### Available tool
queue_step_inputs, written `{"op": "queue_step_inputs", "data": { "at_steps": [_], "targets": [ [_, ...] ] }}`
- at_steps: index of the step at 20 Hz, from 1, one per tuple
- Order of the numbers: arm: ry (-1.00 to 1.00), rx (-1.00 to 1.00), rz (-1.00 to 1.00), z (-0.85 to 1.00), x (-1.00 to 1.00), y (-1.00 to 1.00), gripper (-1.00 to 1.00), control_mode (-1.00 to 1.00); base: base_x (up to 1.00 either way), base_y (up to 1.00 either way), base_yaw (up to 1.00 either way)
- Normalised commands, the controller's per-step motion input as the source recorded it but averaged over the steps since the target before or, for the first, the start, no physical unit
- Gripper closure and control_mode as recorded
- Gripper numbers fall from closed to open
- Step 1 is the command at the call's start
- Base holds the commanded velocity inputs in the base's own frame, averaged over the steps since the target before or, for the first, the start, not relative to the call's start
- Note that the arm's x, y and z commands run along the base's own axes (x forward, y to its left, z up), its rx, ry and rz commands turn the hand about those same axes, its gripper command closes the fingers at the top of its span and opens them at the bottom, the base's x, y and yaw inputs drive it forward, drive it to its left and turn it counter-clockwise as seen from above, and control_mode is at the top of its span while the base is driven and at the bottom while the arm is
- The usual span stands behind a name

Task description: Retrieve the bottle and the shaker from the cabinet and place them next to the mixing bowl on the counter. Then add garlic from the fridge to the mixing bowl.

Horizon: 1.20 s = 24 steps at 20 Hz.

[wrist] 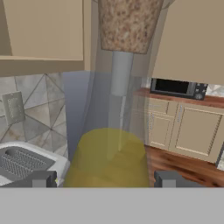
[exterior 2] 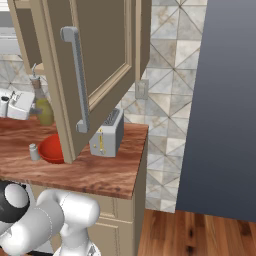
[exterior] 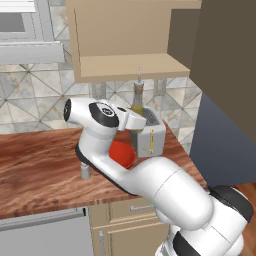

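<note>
The bottle (exterior: 137,104) is slim, with an olive-yellow rounded lower body, a clear narrowing neck, a cork-like speckled band and a thin grey pourer; in the hand view it (wrist: 111,153) stands upright and close, its glassy wall translucent enough to show the tiles and floor behind. It is lifted above the counter (exterior: 40,170), a reddish-brown wood-grain slab, at the toaster's 10 o'clock in the left base view. The gripper (wrist: 105,181) has its two dark blocky finger tips set wide apart on either side of the bottle's base, the bottle between them; whether the pads touch the glass cannot be told. The mixing bowl (exterior: 122,154) is glossy red, round and shallow, partly hidden by the white arm, at 7 o'clock of the toaster. The shaker (exterior: 85,170) is a small grey cylinder with a rounded cap, standing on the counter at 9 o'clock of the bowl, near it but apart; in the right base view it (exterior 2: 34,151) sits just beside the bowl's rim. The cabinet (exterior: 130,40) overhead is plain light tan wood with a flat inner shelf, its panelled door (exterior 2: 95,65) swung open and carrying a grey bar handle. The toaster is a boxy silver-white shape with ribbed slots on top. Grey geometric tiles (exterior: 30,100) back the counter.
</note>
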Motion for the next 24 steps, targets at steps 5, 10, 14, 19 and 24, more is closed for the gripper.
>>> {"op": "queue_step_inputs", "data": {
  "at_steps": [5, 10, 14, 19, 24],
  "targets": [
    [-0.03, 0.02, 0.0, -0.86, -0.39, 0.44, 1.0, -1.0, 0.0, 0.0, 0.0],
    [-0.02, 0.04, 0.0, -0.92, -0.5, 0.52, 1.0, -1.0, 0.0, 0.0, 0.0],
    [-0.01, 0.06, 0.0, -0.99, -0.47, 0.55, 1.0, -1.0, 0.0, 0.0, 0.0],
    [-0.01, 0.04, 0.02, -0.95, -0.39, 0.56, 1.0, -1.0, 0.0, 0.0, 0.0],
    [-0.01, -0.04, 0.05, -0.44, 0.07, 0.54, 1.0, -1.0, 0.0, 0.0, 0.0]
  ]
}}
